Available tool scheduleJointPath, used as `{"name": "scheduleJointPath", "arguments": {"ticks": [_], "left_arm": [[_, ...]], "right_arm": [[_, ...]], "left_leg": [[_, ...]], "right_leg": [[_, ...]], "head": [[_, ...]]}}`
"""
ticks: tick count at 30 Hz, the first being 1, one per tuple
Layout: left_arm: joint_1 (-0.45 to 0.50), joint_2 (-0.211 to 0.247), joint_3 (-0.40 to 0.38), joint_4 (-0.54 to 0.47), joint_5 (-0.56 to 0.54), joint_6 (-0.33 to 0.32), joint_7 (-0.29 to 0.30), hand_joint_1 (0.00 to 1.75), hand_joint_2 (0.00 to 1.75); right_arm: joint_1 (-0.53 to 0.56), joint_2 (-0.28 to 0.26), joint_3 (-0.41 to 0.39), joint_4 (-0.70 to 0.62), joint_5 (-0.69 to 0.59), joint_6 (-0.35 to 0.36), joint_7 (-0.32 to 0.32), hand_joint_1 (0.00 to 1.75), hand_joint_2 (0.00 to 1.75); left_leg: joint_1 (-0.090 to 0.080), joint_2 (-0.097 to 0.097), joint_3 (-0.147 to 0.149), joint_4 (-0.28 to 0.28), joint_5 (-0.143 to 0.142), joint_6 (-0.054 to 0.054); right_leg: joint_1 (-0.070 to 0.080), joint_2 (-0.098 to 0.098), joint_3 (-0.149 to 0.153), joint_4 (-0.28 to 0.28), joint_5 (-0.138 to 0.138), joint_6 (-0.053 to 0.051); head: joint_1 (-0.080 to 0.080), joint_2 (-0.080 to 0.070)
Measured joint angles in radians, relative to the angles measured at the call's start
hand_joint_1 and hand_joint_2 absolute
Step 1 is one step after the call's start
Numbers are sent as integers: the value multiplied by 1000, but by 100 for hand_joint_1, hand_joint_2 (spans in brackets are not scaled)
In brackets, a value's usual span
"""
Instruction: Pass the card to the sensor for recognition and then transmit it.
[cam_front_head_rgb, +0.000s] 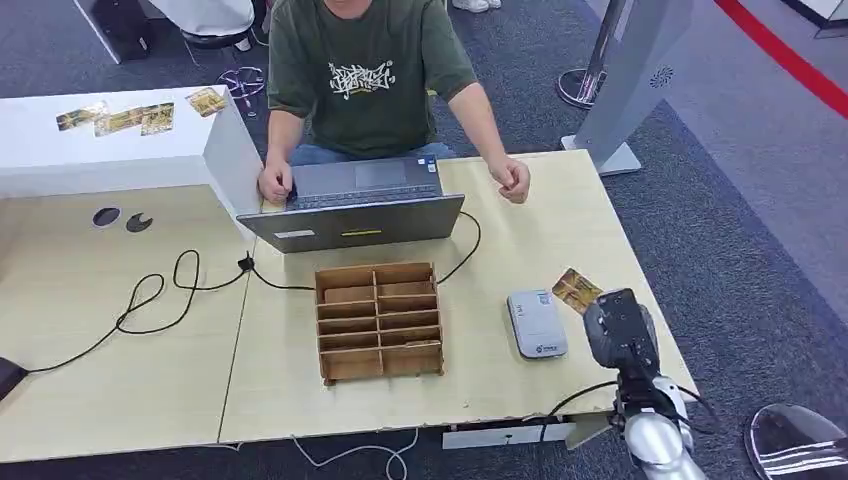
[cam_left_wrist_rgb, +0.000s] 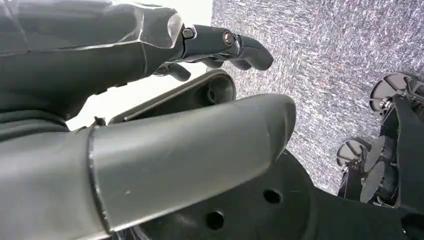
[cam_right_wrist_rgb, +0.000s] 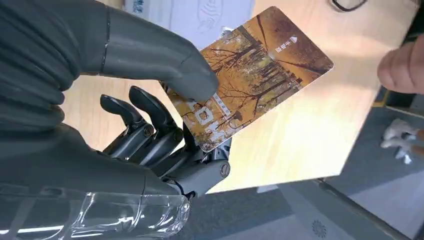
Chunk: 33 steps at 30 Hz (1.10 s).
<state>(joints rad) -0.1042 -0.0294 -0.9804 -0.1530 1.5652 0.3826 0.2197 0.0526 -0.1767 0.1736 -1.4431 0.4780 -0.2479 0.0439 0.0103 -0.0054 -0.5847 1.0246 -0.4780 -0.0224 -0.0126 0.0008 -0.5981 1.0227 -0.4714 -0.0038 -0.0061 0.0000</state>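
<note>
Head view: the robot's right hand (cam_front_head_rgb: 618, 325) holds a glossy rectangular card (cam_front_head_rgb: 577, 290) printed with golden autumn trees above the pale wood-grain table (cam_front_head_rgb: 130, 370), just beside the sensor (cam_front_head_rgb: 536, 322), a smooth white rounded-corner slab lying flat. The card juts out beyond the fingers toward the far side of the table, its near corner pinched in the hand. In the right wrist view the thick grey thumb (cam_right_wrist_rgb: 165, 62) presses on the card's (cam_right_wrist_rgb: 252, 75) printed face while the darker jointed fingers (cam_right_wrist_rgb: 155, 125) curl underneath it, with the sensor's white surface (cam_right_wrist_rgb: 200, 15) beyond the thumb. A slotted wooden organizer box (cam_front_head_rgb: 379, 320) of thin plywood dividers stands left of the sensor, and a black cable (cam_front_head_rgb: 150, 295) loops across the tabletop. A person in a green printed T-shirt (cam_front_head_rgb: 365, 75) sits on the far side at a grey laptop (cam_front_head_rgb: 355, 205). More cards (cam_front_head_rgb: 125, 118) lie on a white box (cam_front_head_rgb: 110, 150) at the far left. In the left wrist view the left hand (cam_left_wrist_rgb: 150, 100) hangs over speckled grey carpet (cam_left_wrist_rgb: 325, 65), its fingers (cam_left_wrist_rgb: 235, 47) loosely bent and holding nothing.
</note>
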Motion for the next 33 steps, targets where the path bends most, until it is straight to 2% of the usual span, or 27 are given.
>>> {"name": "scheduleJointPath", "arguments": {"ticks": [7, 10, 14, 21, 33], "left_arm": [[0, 2, 0, 0, -16, -10, 11, 0, 0], [0, 4, 0, 0, -25, -15, 15, 0, 0], [-1, 6, 0, 0, -28, -16, 16, 0, 0], [-1, 6, 0, 0, -27, -17, 16, 0, 0], [0, 7, 0, 0, -26, -17, 17, 0, 0]], "right_arm": [[-72, -93, 38, 75, -4, 211, 88, 175, 175], [-123, -132, 62, 133, -18, 260, 96, 175, 175], [-185, -157, 99, 204, -18, 277, 99, 175, 175], [-249, -170, 156, 284, -30, 279, 94, 175, 175], [-313, -221, 250, 344, -40, 334, 105, 175, 175]], "left_leg": [[0, 0, 0, 0, 0, 0], [0, 0, 0, 0, 0, 0], [0, 0, 0, 0, 0, 0], [0, 0, 0, 0, 0, 0], [0, 0, 0, 0, 0, 0]], "right_leg": [[0, 0, 0, 0, 1, 0], [0, 0, 0, 0, 1, 1], [0, 0, 0, 0, 1, 1], [0, 0, 0, 0, 1, 1], [0, 0, 0, 0, 1, 1]], "head": [[0, 0], [0, 0], [0, 0], [0, 0], [0, 0]]}}
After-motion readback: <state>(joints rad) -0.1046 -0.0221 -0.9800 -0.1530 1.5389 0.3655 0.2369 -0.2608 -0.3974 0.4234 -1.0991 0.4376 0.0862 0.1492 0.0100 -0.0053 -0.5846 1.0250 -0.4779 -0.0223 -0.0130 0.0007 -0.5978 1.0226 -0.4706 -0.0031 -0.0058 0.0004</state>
